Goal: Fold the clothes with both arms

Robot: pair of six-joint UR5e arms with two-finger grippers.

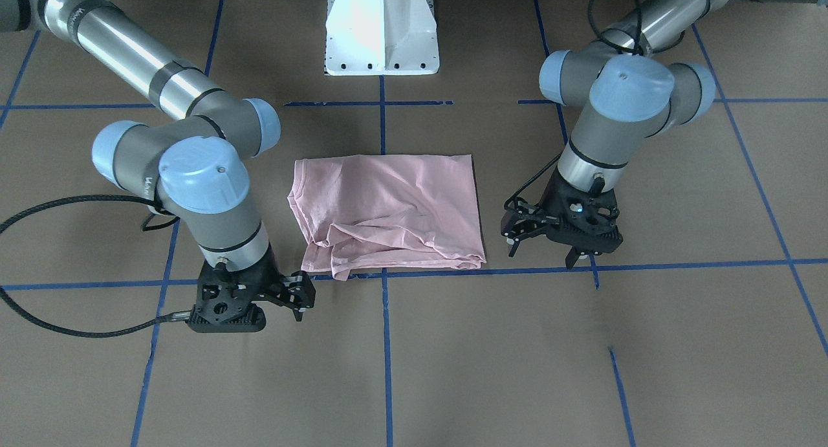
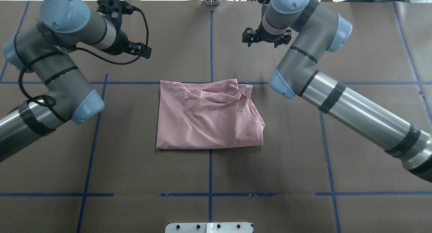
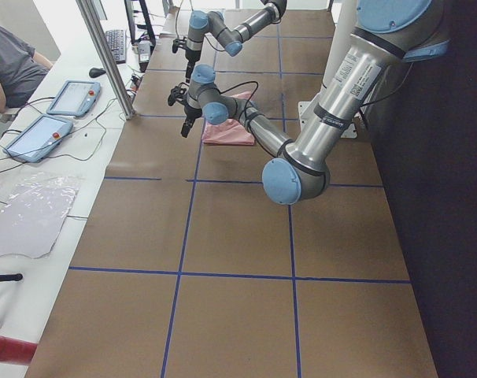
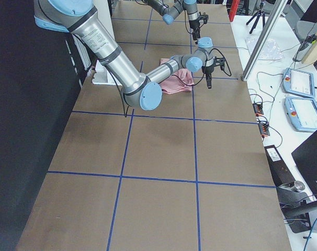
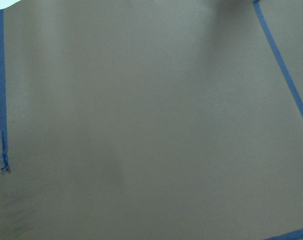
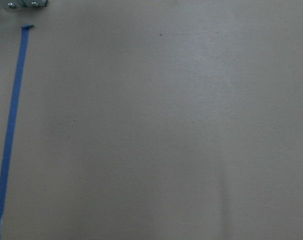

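Both left hand (image 1: 542, 253) and right hand (image 2: 266, 41) gape wide above the blue-taped brown table (image 1: 517, 369).

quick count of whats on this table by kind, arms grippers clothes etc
robot arms: 2 (left arm, right arm)
grippers: 2 (left gripper, right gripper)
pink shirt: 1
white base: 1
total: 6

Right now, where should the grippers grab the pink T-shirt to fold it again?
Probably the two operator-side corners of the pink T-shirt, left gripper and right gripper each from above on its own side: that edge shows loose layers, the robot-side edge a clean fold.
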